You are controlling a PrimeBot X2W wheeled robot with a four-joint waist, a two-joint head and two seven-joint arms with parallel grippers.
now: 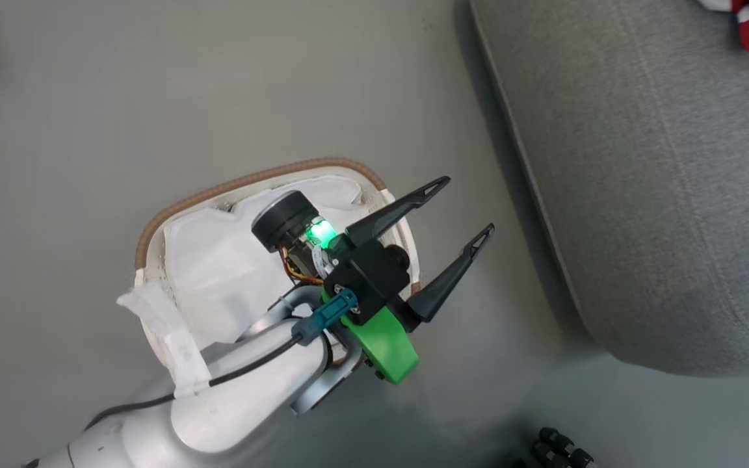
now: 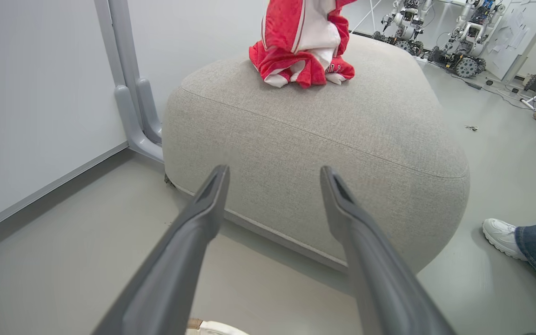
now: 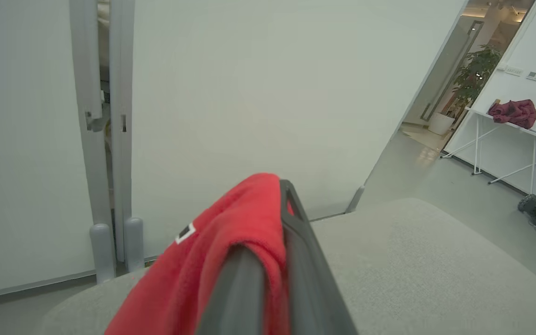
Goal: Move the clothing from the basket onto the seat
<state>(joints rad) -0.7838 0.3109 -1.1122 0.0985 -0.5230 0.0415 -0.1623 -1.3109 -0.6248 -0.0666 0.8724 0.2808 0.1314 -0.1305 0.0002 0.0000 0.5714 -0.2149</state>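
Dropping step: right pincer [image 3: 272, 211] grips clothing [image 3: 212, 260] above seat [image 3: 412, 260]; lower it well inside the edge, then open fully; left pincer [image 1: 469, 205] wide, empty, over basket [image 1: 231, 185].

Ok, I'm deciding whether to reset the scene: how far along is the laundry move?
Nearly done, it seems. In the basket I can see a white sheet and no red, though the left arm hides part. The left gripper hangs open above it. In hand: the right gripper is shut on a red garment whose lower folds rest on the seat. Left: letting go.
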